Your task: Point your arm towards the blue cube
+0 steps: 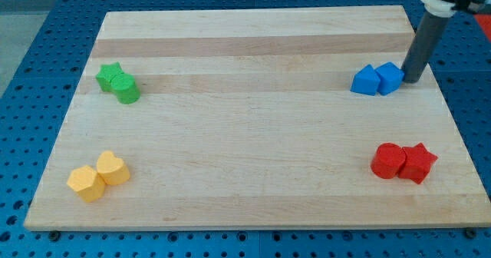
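At upper right of frame: my tip [412, 80] on wooden board [245, 135], touching right side of blue cube [390, 77]. No jaws on rod, only plain tip. Second blue block [366, 81], shape unclear, touches cube's left. Green pair [118, 84] upper left, yellow pair [97, 176] lower left, red pair [403, 162] lower right.

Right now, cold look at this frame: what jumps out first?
Four colour pairs sit near the corners of the wooden board: green blocks at the view's upper left, yellow blocks lower left, red blocks lower right. At the upper right, my tip stands right beside the blue cube, on its right, with a second blue block against the cube's left.
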You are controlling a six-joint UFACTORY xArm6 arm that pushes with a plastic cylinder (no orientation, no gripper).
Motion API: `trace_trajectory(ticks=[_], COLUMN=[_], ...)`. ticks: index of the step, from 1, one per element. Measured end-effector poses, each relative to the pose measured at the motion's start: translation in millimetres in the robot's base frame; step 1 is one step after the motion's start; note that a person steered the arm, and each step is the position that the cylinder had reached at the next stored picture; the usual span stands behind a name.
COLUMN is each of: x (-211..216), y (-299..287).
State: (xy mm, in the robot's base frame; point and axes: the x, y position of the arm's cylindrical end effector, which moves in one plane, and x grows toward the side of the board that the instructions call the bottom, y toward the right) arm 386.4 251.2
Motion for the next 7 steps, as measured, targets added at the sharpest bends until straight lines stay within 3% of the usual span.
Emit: trace_trajectory(ticks=[1, 2, 4, 7], x=[31, 31, -27, -11], y=[0, 0, 0, 0])
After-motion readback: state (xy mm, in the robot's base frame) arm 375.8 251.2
